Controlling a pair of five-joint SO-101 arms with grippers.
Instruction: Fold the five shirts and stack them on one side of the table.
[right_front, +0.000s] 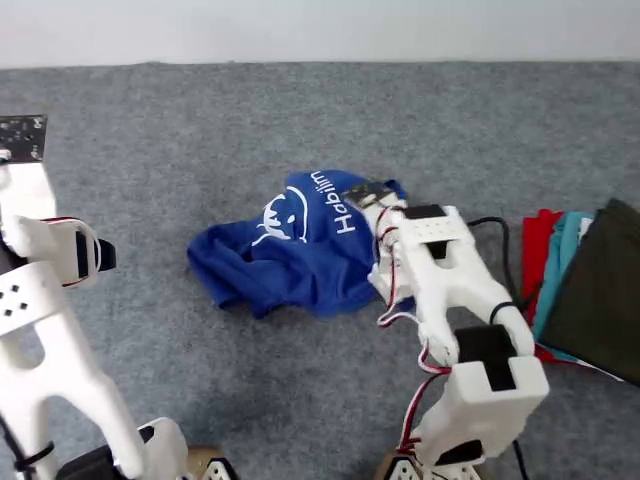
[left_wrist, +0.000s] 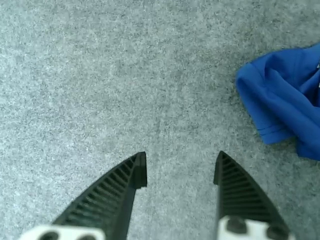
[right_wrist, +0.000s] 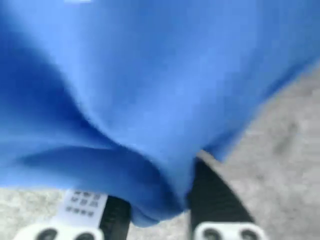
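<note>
A crumpled blue shirt (right_front: 290, 255) with white print lies bunched in the middle of the grey table. My right gripper (right_front: 372, 205) sits at the shirt's right end, closing on a fold of the blue shirt (right_wrist: 150, 125); the cloth hangs between its two fingers (right_wrist: 212, 195). My left gripper (left_wrist: 180, 172) stands open over bare grey table at the left, with the blue shirt's edge (left_wrist: 280, 105) off to one side. The left arm (right_front: 60, 260) stays well apart from the shirt.
A stack of shirts (right_front: 590, 285) lies at the right edge of the table: dark on top, teal and red beneath. A cable (right_front: 495, 230) runs from the right arm toward the stack. The grey table (right_front: 200, 140) is bare at the back and left.
</note>
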